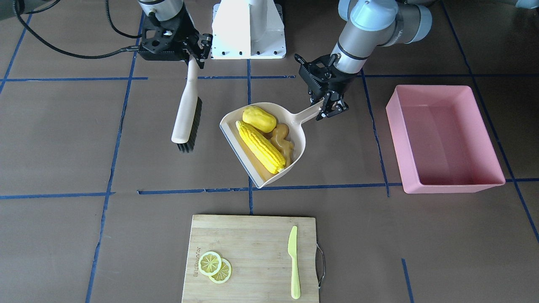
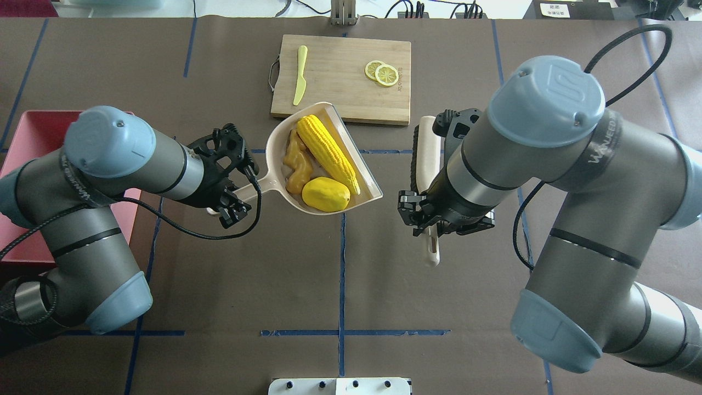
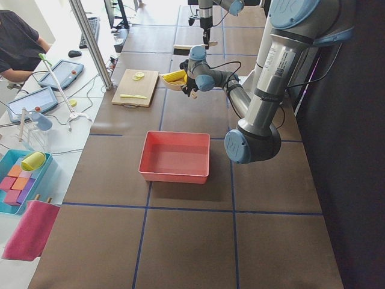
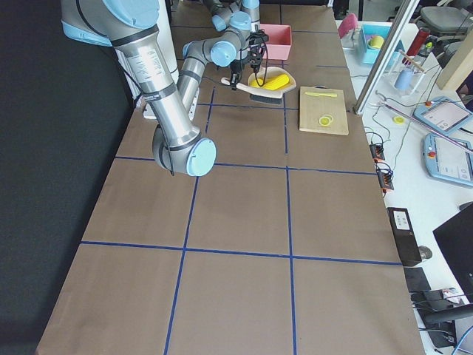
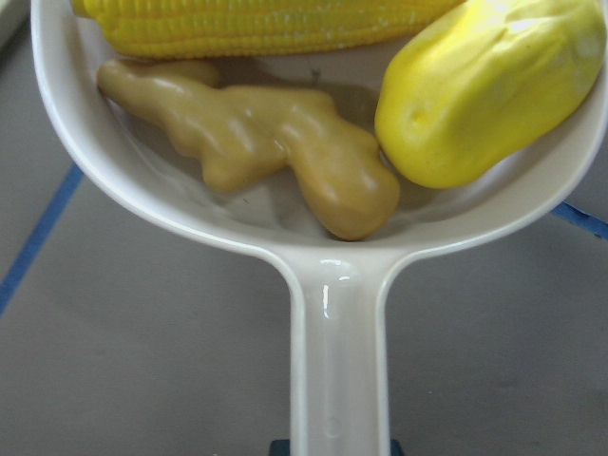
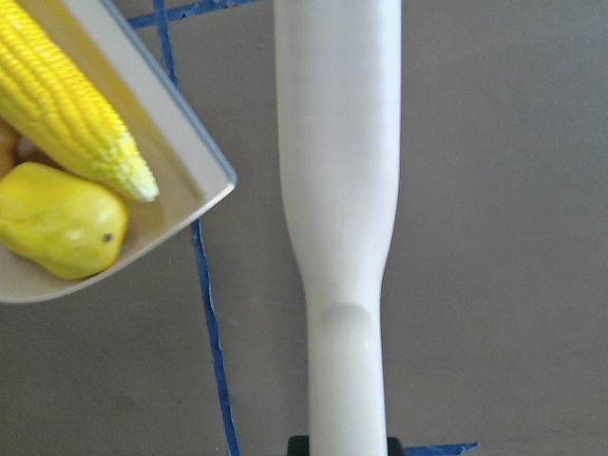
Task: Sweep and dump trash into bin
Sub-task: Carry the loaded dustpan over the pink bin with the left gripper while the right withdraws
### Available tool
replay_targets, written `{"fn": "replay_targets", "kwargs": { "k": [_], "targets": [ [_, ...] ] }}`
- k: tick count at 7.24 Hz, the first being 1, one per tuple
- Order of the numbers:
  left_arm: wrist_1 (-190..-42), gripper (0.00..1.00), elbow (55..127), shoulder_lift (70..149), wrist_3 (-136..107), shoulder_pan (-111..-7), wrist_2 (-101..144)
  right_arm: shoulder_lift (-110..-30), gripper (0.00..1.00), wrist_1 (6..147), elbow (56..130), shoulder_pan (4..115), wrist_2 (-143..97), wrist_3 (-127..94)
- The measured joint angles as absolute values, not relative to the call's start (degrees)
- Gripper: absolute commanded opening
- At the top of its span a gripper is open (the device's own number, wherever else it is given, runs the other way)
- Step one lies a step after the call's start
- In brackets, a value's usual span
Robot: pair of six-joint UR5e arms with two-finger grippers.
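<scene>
- Left gripper (image 1: 325, 110): fingers clamped on the handle end of the beige dustpan (image 1: 300, 145). The side views suggest the pan is held off the table (image 1: 63, 147).
- All three trash pieces lie inside the dustpan. The corn cob (image 1: 260, 146) lies lengthwise beside the pan's open lip. The ginger root (image 1: 283, 141) lies between the cob and the back wall. The pepper-like lump (image 1: 259, 119) sits at the cob's pointed end, touching the cob.
- Pink bin (image 1: 452, 184): on the table to the robot's left of the dustpan, well apart from it, nothing inside.
- Right gripper (image 1: 194, 59): fingers closed around the handle of a white brush (image 1: 185, 113), near the dustpan on its other side and not touching it. Cannot tell if the bristles touch the table.
- Wooden cutting board (image 1: 252, 248): beyond the dustpan's lip, away from the robot. It carries two lemon slices (image 1: 214, 266) and a yellow-green knife (image 1: 293, 261).
</scene>
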State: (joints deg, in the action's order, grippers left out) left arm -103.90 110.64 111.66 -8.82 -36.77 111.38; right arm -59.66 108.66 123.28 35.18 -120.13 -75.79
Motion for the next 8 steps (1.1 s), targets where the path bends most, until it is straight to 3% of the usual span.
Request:
{"fn": "replay_targets", "kwargs": {
  "k": [4,8],
  "targets": [
    [-97.6,0.05,120.2,101.9,-6.0,-46.1,113.7,-66.4,0.03,109.0,124.7,37.8,-119.7,-71.0],
    [-95.6,0.05,121.6,86.5,7.5,-66.4,129.0,-70.7,0.03,108.9,124.5,39.0,-119.2,-65.8]
  ]
}}
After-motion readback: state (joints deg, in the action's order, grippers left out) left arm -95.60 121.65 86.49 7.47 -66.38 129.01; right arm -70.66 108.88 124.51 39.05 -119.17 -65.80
